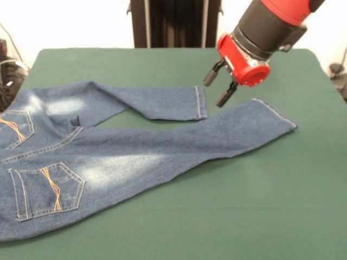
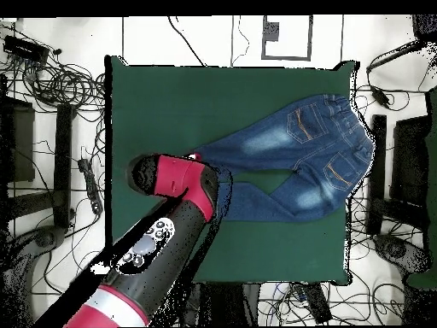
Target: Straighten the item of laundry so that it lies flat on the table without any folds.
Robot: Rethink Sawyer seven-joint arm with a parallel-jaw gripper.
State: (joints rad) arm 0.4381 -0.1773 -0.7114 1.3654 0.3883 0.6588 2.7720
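Faded blue jeans [image 1: 135, 151], orange-stitched pockets; dark green table [image 1: 244, 211]; red-black gripper [image 1: 219, 85].

A pale, brightly lit wall [image 1: 70, 21] fills the upper part of the front view, with a dark upright column [image 1: 174, 23] at top centre. In the overhead view the floor [image 2: 213, 38] is white and strewn with black cables [image 2: 64, 81], thickest at the upper left. Dark stands or frames [image 2: 34, 162] line the left edge, more dark furniture [image 2: 405, 171] runs down the right edge, and a small dark square object [image 2: 286, 36] sits at top centre
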